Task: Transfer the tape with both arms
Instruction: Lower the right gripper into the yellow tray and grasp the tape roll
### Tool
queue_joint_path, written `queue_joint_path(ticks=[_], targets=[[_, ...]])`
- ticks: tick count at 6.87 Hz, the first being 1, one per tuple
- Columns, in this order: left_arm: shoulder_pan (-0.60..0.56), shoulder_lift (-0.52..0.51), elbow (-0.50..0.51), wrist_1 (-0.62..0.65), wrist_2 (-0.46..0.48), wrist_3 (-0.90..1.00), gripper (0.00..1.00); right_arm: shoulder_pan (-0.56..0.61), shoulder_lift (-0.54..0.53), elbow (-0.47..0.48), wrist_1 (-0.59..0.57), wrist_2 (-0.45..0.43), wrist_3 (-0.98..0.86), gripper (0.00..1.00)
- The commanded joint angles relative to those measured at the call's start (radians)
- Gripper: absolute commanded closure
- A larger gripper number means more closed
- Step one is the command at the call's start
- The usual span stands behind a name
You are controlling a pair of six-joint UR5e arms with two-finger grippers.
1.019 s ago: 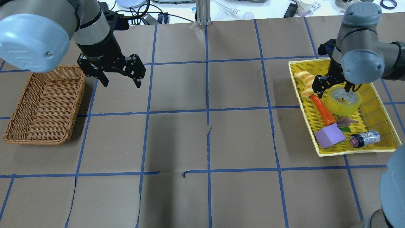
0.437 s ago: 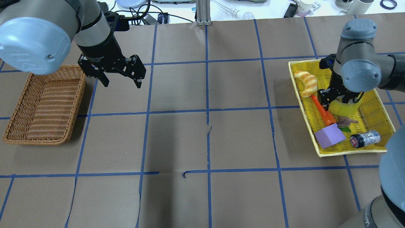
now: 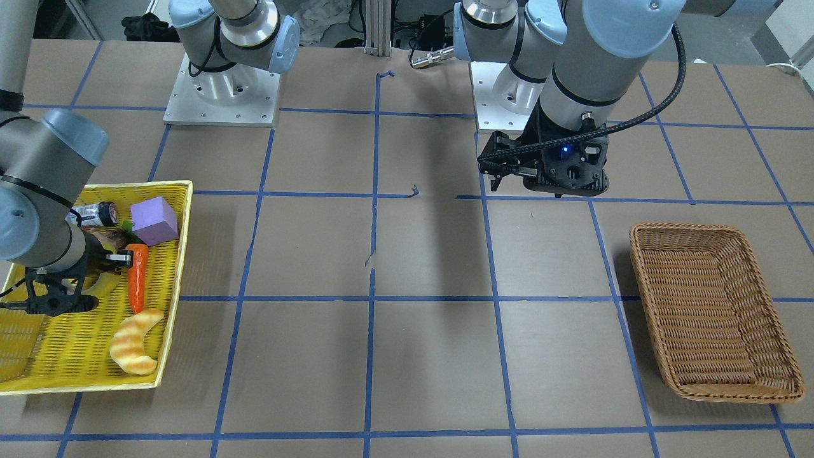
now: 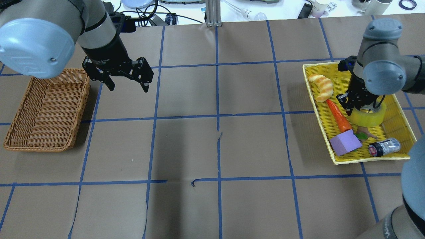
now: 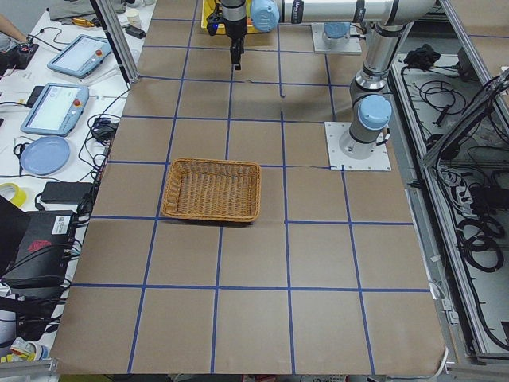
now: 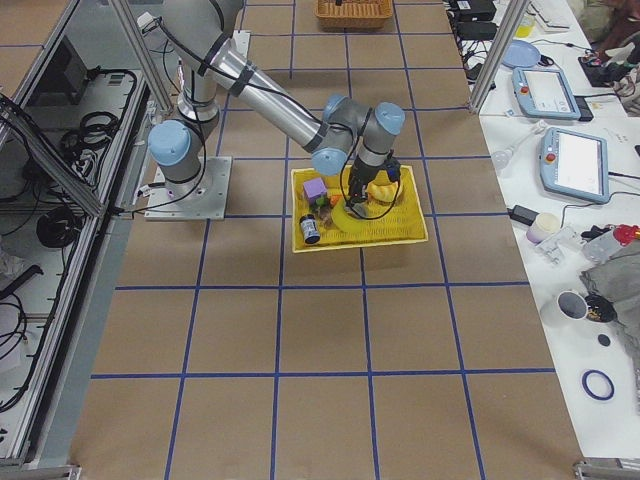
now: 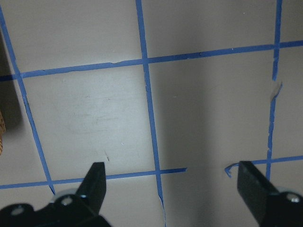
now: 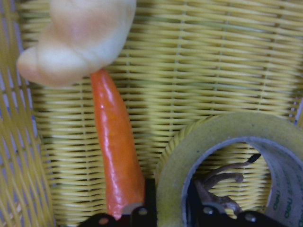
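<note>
The tape [image 4: 369, 118], a yellow-green roll with a grey-white core, lies in the yellow tray [image 4: 332, 69] at the table's right. My right gripper [image 4: 358, 109] is down on it. In the right wrist view the gripper [image 8: 171, 213] has one finger outside and one inside the ring and is shut on the tape's wall [image 8: 168, 165]. My left gripper [image 4: 128, 88] hangs open and empty above the table, just right of the wicker basket [image 4: 46, 109]. The left wrist view shows its gripper [image 7: 173, 189] over bare brown paper.
The tray also holds a croissant toy [image 4: 320, 87], an orange carrot [image 4: 339, 116] beside the tape, a purple block [image 4: 346, 142], a small jar [image 4: 383, 146] and a brown toy [image 4: 365, 132]. Blue tape lines grid the brown table.
My right gripper came down from above the tray onto the tape and closed its wide-open fingers on the roll's wall; the tape shifted slightly toward the robot. The left gripper has stayed put.
</note>
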Motion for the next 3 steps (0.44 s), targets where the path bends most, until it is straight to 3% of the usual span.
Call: queue_joint_path(ticks=[1,3], targets=[[0.0,-0.001,0.0,0.001,-0.002,0.0,0.0,0.004,-0.038,-0.08,0.097,0.022,0.018,1.0],[0.0,-0.002,0.001,0.001,-0.002,0.002,0.0,0.033,-0.053,-0.224,0.231,0.077,0.061,1.0]])
